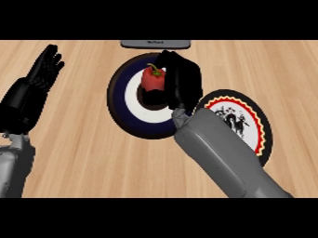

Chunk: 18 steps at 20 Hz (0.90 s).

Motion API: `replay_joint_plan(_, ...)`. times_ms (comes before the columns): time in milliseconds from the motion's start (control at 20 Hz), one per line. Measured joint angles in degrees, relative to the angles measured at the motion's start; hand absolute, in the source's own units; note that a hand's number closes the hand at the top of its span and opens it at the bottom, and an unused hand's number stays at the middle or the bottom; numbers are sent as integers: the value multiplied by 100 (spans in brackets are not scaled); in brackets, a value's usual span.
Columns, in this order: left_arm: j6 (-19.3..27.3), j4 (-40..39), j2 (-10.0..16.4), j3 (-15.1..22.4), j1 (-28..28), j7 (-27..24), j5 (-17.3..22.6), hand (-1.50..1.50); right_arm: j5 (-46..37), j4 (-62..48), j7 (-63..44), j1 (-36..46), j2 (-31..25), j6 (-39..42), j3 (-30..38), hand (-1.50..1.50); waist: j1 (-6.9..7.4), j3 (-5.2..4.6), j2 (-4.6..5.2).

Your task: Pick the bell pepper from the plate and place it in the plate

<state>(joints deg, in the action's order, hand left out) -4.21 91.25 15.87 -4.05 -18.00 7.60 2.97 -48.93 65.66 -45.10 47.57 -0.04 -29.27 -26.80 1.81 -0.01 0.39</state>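
While I watch through the head view, nearest me the grey right forearm [223,158] runs up from the lower edge across the light wooden counter [79,153]. It covers the near-left part of a round plate with a black rim, red and yellow rings and a white centre bearing a black figure [258,122]. That plate lies just right of and below my right fingers and carries nothing that I can see.

At the left, the black left hand [35,83] rests with its fingers straight and pointing up, holding nothing, well apart from everything else.

Further out, the black right hand [182,81] sits over a round plate with a dark rim, navy ring, white ring and dark centre [119,100]. Its fingers are curled round the red bell pepper with a green stem [153,80], closing on it from the right, with the fingertips reaching over its far side. The pepper shows just left of the palm, above the dark centre of that plate; I cannot tell whether it touches the plate.

Beyond the fingertips, at the far edge, lies a flat grey object [155,43].
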Motion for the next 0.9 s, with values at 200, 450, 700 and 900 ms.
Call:
replay_joint_plan(200, -13, -57, -33, 10, -28, -66, -43, 0, 590, -1117, 266, 578, 1, -334, -37, 150, 52, 0, 17)
replay_joint_plan(450, -102, -2, -46, 24, -82, -50, 15, 0, 1510, -2032, 606, 888, -1, -1038, -58, -150, 197, 2, 58)
replay_joint_plan(700, -88, -62, -119, 86, -143, -114, -54, 0, 2536, -2389, 1399, 1172, 2, -1348, -15, -150, 256, 5, 83)
replay_joint_plan(900, -37, -101, -203, 145, -225, -88, -103, 0, 3102, -2461, 2049, 1255, 2, -1912, 77, -150, 287, 7, 94)
